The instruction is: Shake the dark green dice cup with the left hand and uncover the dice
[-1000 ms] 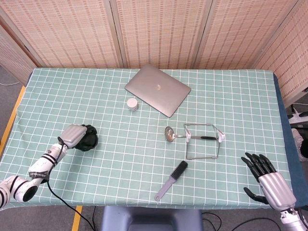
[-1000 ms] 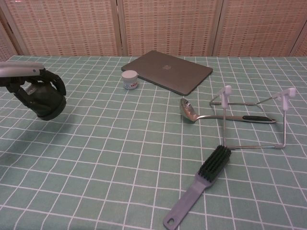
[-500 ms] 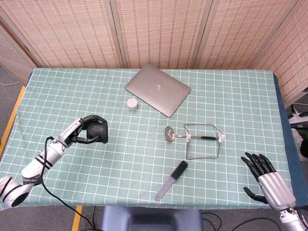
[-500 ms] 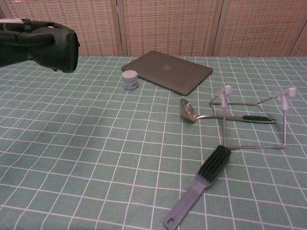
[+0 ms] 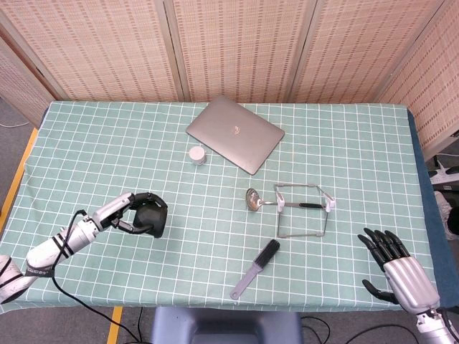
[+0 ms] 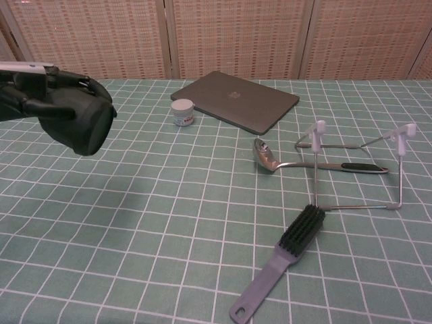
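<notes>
My left hand [image 5: 129, 211] [image 6: 40, 101] grips the dark green dice cup [image 5: 153, 217] [image 6: 81, 123] above the left part of the table, fingers wrapped around its body. In the chest view the cup is held off the cloth and tilted, its closed end toward the camera. No dice show in either view. My right hand [image 5: 393, 261] hovers over the table's front right corner, fingers spread and holding nothing; the chest view does not show it.
A grey laptop [image 5: 234, 133] [image 6: 235, 100] lies shut at the back centre, a small white jar [image 5: 197, 154] [image 6: 182, 112] beside it. A ladle [image 5: 257, 200] [image 6: 270, 158] lies under a wire rack [image 5: 305, 211] [image 6: 358, 169]. A grey brush [image 5: 256, 267] [image 6: 283, 260] lies near the front edge.
Over the last second my left hand swung the cup up and right from a low spot, then came down and toward the front, turning the cup as it went. The right hand stayed put.
</notes>
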Controlling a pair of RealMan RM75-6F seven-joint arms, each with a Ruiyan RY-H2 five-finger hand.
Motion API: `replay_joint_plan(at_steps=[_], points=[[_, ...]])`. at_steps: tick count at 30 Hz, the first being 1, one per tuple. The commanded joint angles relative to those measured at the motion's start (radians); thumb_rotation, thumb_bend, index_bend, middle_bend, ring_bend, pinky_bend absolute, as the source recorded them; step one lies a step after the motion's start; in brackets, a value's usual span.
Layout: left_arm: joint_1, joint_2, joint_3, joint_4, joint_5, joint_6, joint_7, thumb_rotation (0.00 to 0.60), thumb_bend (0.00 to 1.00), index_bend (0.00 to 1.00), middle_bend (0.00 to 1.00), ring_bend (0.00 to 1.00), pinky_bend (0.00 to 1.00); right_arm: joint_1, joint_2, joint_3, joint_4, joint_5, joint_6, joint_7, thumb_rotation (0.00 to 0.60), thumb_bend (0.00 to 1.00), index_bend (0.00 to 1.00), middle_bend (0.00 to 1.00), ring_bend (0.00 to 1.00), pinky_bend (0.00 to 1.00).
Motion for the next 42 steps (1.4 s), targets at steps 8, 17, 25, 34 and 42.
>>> replay_joint_plan(at_steps=[8, 17, 25, 34, 42], points=[[0.072, -0.004, -0.127, -0.097, -0.355, -0.347, 1.640, 0.600, 0.74, 0.76, 0.89, 0.79, 0.88, 0.006, -0.003, 0.001, 0.004, 0.007, -0.015, -0.002, 0.600, 0.21, 0.00, 0.00, 0.00, 0.01], [0.102, -0.096, -0.162, -0.161, -0.868, -0.195, 2.317, 0.600, 0.74, 0.76, 0.89, 0.78, 0.88, 0.010, -0.004, -0.001, 0.002, 0.008, -0.026, -0.005, 0.600, 0.21, 0.00, 0.00, 0.00, 0.04], [0.091, -0.077, -0.154, -0.258, -0.890, -0.096, 2.376, 0.600, 0.74, 0.76, 0.89, 0.78, 0.88, 0.010, -0.007, -0.004, 0.002, 0.006, -0.028, -0.013, 0.600, 0.21, 0.00, 0.00, 0.00, 0.04], [0.144, -0.011, -0.294, -0.347, -0.713, -0.225, 1.636, 0.600, 0.70, 0.76, 0.90, 0.79, 0.90, 0.008, -0.003, 0.000, 0.000, 0.011, -0.021, -0.003, 0.600, 0.21, 0.00, 0.00, 0.00, 0.05], [0.197, 0.051, -0.411, -0.362, -0.513, -0.275, 0.824, 0.600, 0.71, 0.76, 0.90, 0.79, 0.90, 0.005, -0.006, 0.004, 0.000, 0.018, -0.016, -0.008, 0.600, 0.21, 0.00, 0.00, 0.00, 0.05]])
